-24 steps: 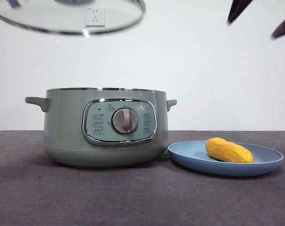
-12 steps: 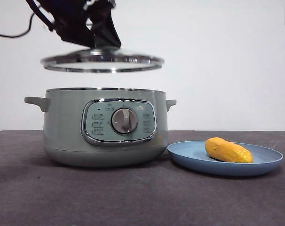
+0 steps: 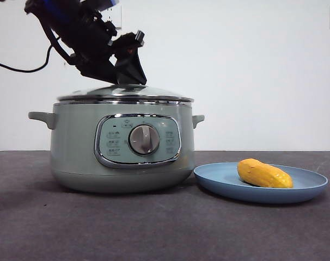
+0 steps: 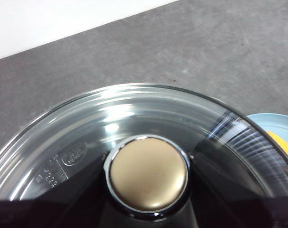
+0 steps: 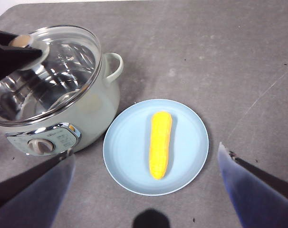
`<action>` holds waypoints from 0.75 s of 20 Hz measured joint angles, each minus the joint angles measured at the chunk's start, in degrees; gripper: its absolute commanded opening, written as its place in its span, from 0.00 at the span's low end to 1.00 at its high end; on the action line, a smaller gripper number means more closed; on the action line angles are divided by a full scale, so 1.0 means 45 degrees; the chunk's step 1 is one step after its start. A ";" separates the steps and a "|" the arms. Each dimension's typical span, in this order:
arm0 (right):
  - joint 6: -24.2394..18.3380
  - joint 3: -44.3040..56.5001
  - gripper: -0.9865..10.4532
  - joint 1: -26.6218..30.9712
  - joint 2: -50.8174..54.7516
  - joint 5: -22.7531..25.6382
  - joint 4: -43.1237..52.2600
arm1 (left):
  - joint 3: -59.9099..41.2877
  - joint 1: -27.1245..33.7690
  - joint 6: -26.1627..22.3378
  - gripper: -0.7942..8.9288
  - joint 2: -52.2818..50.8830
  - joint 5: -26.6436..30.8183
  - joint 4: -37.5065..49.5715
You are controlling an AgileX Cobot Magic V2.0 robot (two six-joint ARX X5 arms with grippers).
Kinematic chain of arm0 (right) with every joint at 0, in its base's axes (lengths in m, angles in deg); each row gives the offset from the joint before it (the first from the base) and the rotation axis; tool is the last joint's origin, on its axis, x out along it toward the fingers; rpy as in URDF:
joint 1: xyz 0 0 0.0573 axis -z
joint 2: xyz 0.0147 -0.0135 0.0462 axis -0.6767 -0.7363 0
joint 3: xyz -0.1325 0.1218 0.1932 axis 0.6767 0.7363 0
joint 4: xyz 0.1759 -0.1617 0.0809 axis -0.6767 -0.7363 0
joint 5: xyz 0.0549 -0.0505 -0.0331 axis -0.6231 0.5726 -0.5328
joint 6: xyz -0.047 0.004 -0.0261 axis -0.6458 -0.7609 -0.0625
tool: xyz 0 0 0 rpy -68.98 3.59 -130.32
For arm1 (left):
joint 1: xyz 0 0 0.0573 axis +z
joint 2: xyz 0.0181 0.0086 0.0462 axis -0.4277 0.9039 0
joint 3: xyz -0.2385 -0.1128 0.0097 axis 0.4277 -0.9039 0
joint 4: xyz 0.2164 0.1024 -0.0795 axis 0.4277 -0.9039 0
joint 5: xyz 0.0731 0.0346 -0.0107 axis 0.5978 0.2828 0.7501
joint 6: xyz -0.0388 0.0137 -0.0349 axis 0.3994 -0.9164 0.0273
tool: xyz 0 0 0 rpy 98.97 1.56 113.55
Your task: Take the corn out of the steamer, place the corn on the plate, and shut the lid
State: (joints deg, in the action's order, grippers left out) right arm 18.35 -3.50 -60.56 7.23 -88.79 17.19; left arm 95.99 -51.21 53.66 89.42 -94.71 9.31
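Observation:
The glass lid [image 3: 124,93] with its chrome rim rests on top of the pale-green steamer [image 3: 78,147]. My left gripper [image 3: 125,80] comes down from the upper left and is shut on the lid's round knob [image 4: 148,173]. To the right of the pot, the yellow corn [image 3: 263,174] lies on the light-blue plate [image 3: 304,190]. The right wrist view looks down on the corn [image 5: 160,142] lying lengthwise in the middle of the plate [image 5: 127,152]. High above it, my right gripper [image 5: 146,153] is open and holds nothing.
The steamer's control panel and grey dial [image 3: 144,140] face the front camera. Its side handles [image 3: 42,117] stick out left and right. Dark grey tabletop [image 3: 154,228] spreads around the pot and the plate. A black cable [image 3: 18,68] trails from the left arm.
My left gripper has brought the lid down from high at the upper left onto the steamer. The right gripper's black tips have left the front view's top right corner.

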 measured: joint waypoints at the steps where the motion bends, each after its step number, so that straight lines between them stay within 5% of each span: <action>1: 0.0000 0.0000 0.53 0.0000 0.0000 0.0000 -0.0010 | 0.0000 0.0005 0.0000 0.07 0.0068 0.0019 0.0107; 15: 0.0000 0.0000 0.53 0.0000 0.0000 0.0000 -0.0015 | 0.0345 0.0024 -0.0034 0.07 0.0185 0.0296 -0.0695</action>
State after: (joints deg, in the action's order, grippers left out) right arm 18.35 -3.50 -60.56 7.23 -88.79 17.12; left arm 97.55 -51.10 53.51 90.25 -93.38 6.18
